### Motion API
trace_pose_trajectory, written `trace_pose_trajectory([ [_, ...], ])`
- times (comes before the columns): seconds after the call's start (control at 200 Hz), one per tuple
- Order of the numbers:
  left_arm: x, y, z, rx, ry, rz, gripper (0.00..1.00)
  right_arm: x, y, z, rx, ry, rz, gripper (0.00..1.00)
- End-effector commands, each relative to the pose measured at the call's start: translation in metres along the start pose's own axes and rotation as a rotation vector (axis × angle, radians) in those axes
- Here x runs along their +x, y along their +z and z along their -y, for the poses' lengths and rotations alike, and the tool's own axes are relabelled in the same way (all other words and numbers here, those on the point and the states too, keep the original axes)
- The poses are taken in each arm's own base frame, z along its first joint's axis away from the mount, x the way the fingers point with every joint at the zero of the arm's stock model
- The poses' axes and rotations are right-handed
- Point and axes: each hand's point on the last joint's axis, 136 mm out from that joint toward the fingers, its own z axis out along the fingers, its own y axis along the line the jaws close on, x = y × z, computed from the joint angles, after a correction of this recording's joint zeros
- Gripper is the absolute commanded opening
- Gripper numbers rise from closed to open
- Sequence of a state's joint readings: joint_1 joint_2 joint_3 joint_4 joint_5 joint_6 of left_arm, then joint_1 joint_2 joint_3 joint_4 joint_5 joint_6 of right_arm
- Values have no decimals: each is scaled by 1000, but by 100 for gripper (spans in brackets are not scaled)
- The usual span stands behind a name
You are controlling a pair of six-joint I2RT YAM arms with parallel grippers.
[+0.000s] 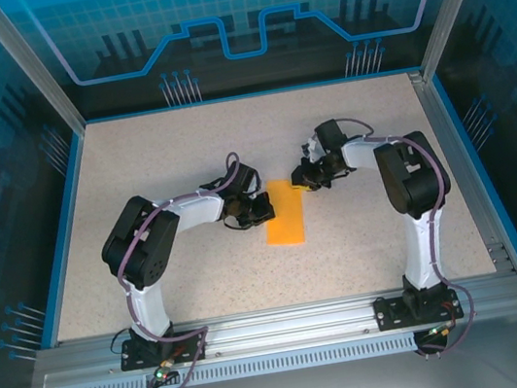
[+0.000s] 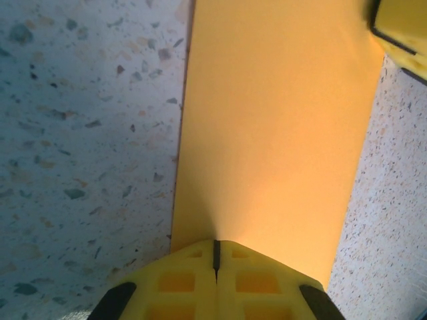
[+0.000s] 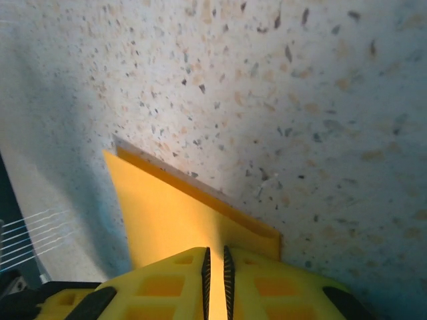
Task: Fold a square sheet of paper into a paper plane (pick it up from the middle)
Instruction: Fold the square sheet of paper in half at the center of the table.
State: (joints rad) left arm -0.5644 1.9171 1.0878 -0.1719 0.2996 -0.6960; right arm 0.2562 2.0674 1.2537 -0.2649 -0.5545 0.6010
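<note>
Around the middle of the surface [image 1: 174, 158], the sheet of paper [image 1: 285, 221] lies as a narrow rectangle. My left claw [image 1: 261, 211] is squeezed fully closed on its left edge. My right claw [image 1: 303, 181] is open a sliver, at the far right corner.

One sheet of paper [image 1: 285, 217], two pincers [image 1: 261, 211] [image 1: 302, 182], one table [image 1: 184, 157].

The bench [image 1: 182, 147] has a pale, speckled top with a blue border along its edges. One orange-yellow sheet of paper [image 1: 284, 212], folded into a narrow oblong, lies on it near the middle.
</note>
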Motion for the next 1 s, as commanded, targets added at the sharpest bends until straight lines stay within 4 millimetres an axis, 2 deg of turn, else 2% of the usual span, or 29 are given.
trace_pose_trajectory([
  [0.0,15,6,-19,-81,1,-55,0,3,4,16,66,33,-29,17],
  [0.285,16,7,-20,-83,0,-59,0,-18,-30,-21,-6,-17,34,18],
  [0.42,16,7,-20,-83,0,-59,0,-22,-31,-27,-32,-18,32,17],
  [0.57,15,7,-19,-79,-2,-59,0,-23,-22,-20,-34,5,23,17],
  [0.76,16,7,-18,-79,0,-61,0,-20,-4,0,-11,57,4,17],
  [0.995,16,7,-19,-79,0,-62,0,-16,6,21,65,106,-24,17],
])
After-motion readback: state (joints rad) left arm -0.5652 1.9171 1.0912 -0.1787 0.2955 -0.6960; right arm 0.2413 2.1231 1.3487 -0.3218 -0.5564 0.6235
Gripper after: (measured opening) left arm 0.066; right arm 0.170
